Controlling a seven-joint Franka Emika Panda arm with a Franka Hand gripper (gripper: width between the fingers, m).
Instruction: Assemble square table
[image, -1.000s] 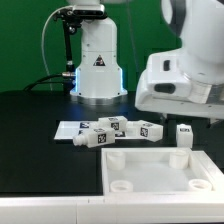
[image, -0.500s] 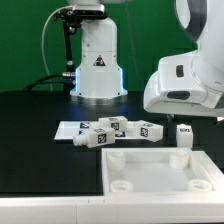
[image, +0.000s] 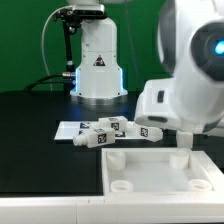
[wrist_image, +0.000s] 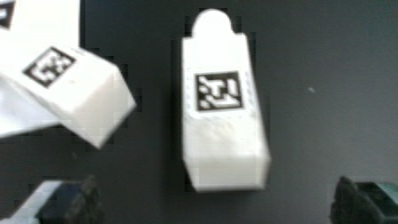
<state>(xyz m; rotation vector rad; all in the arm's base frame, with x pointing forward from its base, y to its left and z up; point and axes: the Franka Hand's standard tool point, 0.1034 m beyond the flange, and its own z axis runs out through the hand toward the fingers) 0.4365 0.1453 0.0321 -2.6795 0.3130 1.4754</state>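
The white slab (image: 150, 166) is lying flat in the foreground, its round corner holes facing up. Blocky tagged legs (image: 112, 131) are lying clustered just behind it. One lone leg (image: 185, 143) (wrist_image: 228, 110) is sitting apart at the exterior view's right, its tag showing.

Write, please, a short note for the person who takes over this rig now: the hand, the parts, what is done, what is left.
Hand: open, empty, over a lone leg, not gripping it.
Slab: flat on the table; the corner holes in view are empty.
Other legs: loose in a heap on the marker board.
Done: no leg fitted, as far as seen.
Left: probably close on the lone leg, fit it into a hole, then the rest.
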